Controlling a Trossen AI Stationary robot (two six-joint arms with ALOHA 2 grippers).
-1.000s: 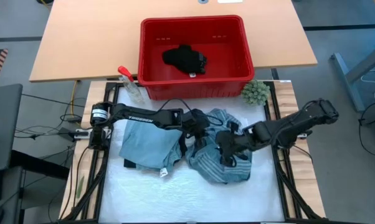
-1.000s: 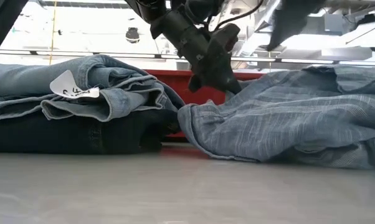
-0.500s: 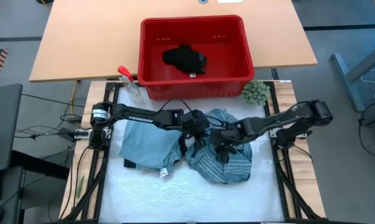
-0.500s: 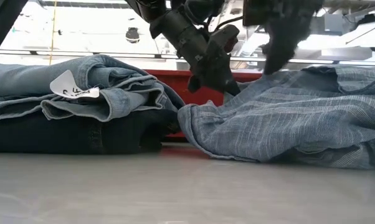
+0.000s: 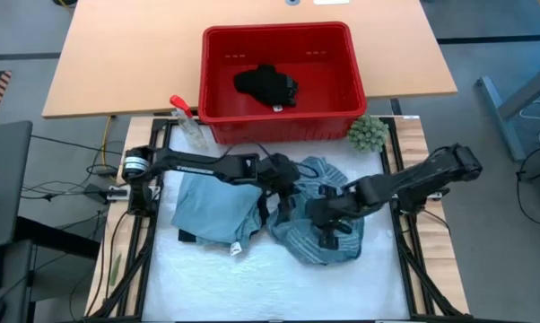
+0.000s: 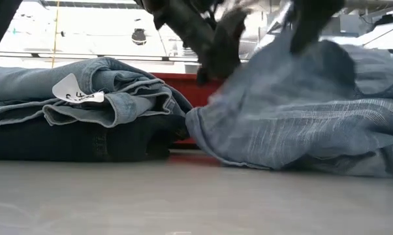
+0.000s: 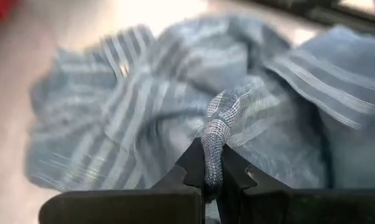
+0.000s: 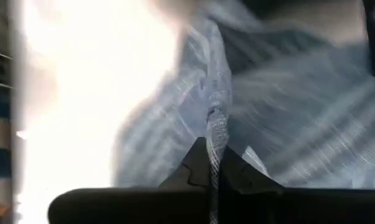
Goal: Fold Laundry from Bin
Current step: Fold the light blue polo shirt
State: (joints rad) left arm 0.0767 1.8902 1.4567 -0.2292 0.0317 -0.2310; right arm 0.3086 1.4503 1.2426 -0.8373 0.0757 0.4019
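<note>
- Low view: nearest the camera, the white table top is seen, and on it two heaps of clothing are laid side by side.
- On the left of that view, folded light blue jeans with a white tag are stacked on a dark navy piece.
- Just beside that stack, the striped shirt is heaped; part of it is drawn upward between the two arms, and its edge touches the jeans.
- In the left wrist view, the left gripper is seen closed tight on a twisted fold of the striped shirt, with the cloth pinched between both fingers.
- In the right wrist view, the right gripper is likewise closed on a thin ridge of the striped shirt, and the fabric is held up between its fingers.
- In the high view, both grippers are placed over the shirt near the middle of the white mat; the left gripper is at its left side and the right gripper at its centre.
- The jeans are laid to the left of the shirt, over the dark piece.
- Farther back, a green fuzzy ball and a spray bottle are set at the two corners of the red bin.
- Inside the bin, a small black piece is left on the floor, well apart from both grippers.
</note>
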